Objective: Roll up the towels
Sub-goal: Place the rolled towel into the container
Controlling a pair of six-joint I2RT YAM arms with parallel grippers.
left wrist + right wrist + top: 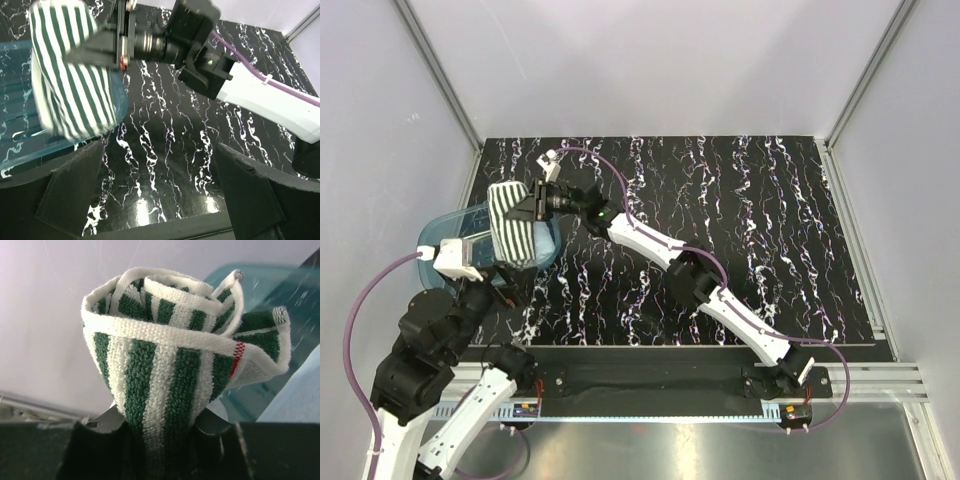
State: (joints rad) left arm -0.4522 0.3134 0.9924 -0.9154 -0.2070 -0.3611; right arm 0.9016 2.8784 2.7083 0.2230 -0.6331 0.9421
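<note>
The striped towel (513,222) is a green-and-white roll held out over the translucent blue tub (438,236) at the table's left side. My right gripper (160,426) is shut on the lower end of the striped towel (165,365), and the spiral of the roll faces the right wrist camera. The left wrist view has the same roll (70,75) at upper left, above the tub's rim (20,150). My left gripper (160,200) stands open over the tub's near edge, with only tabletop between its fingers. A pale blue surface (295,400), perhaps the plain towel, lies low in the tub.
The black marbled mat (740,230) covers the table from the tub to the right edge. The right arm (720,290) stretches diagonally across it from its base at the near right. White walls and metal rails enclose the table.
</note>
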